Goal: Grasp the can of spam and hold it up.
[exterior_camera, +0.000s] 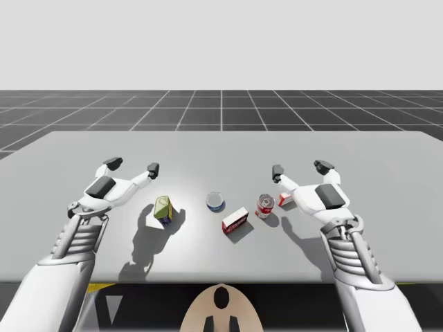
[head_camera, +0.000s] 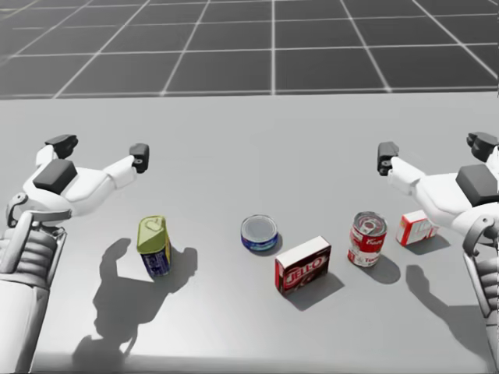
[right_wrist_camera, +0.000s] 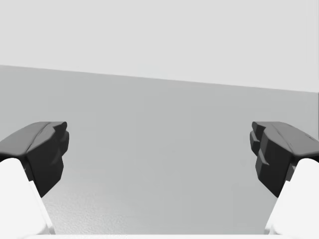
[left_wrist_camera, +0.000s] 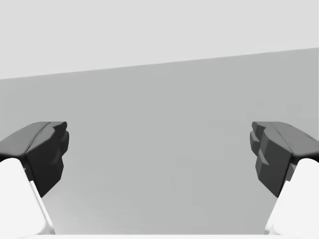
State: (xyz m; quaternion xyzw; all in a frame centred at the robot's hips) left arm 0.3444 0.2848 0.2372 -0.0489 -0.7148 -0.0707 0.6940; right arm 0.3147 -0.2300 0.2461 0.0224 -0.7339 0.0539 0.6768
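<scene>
My left gripper (exterior_camera: 133,166) spread wide, empty, blue can with yellow-green top (exterior_camera: 163,209) near it, toward my torso, my right gripper (exterior_camera: 300,168) likewise spread

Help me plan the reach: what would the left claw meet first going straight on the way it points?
Nothing, it seems: ahead of the left claw lies bare table up to its far edge, so the way looks free.

The grey table (head_camera: 257,132) bears five things in a loose row. At the left, apart from the rest, a blue can (head_camera: 154,245) with a yellow-green top stands upright. Then come a low round blue tin (head_camera: 259,232), a red box (head_camera: 302,264) nearer the front edge, an upright red-and-white can (head_camera: 367,238), and near it a small white-and-red box (head_camera: 416,227).
</scene>
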